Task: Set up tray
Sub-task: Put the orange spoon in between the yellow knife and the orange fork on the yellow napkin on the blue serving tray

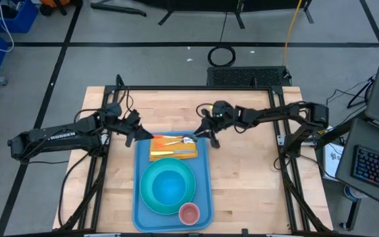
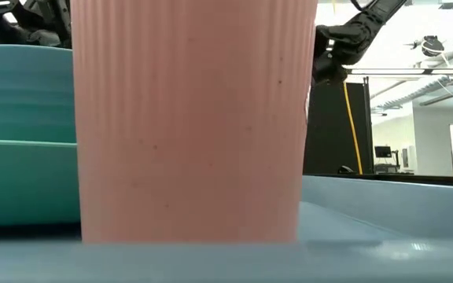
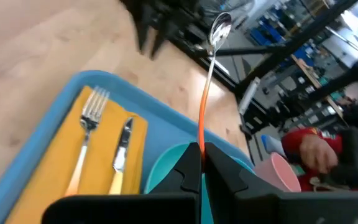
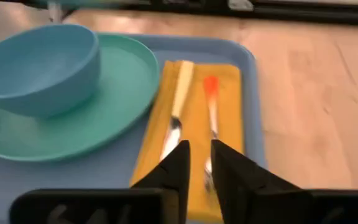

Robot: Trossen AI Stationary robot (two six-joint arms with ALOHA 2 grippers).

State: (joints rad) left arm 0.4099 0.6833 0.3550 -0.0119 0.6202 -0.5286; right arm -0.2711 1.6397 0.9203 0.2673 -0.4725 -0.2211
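Overhead, left gripper (image 3: 201, 163) pinches spoon (image 3: 209, 81) above tray (image 1: 206, 197).

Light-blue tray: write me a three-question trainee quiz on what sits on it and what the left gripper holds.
1. True or false: the pink ribbed plastic cup stands on the bare wooden table.
2. The left gripper is shut on: A) the pink cup; B) an orange-handled metal spoon; C) a blue bowl.
3. Fill in: the orange-handled fork and cream-handled knife lie side by side on a yellow cloth ____.

Key:
1. False; it stands on the large light-blue rectangular plastic tray.
2. B.
3. napkin.
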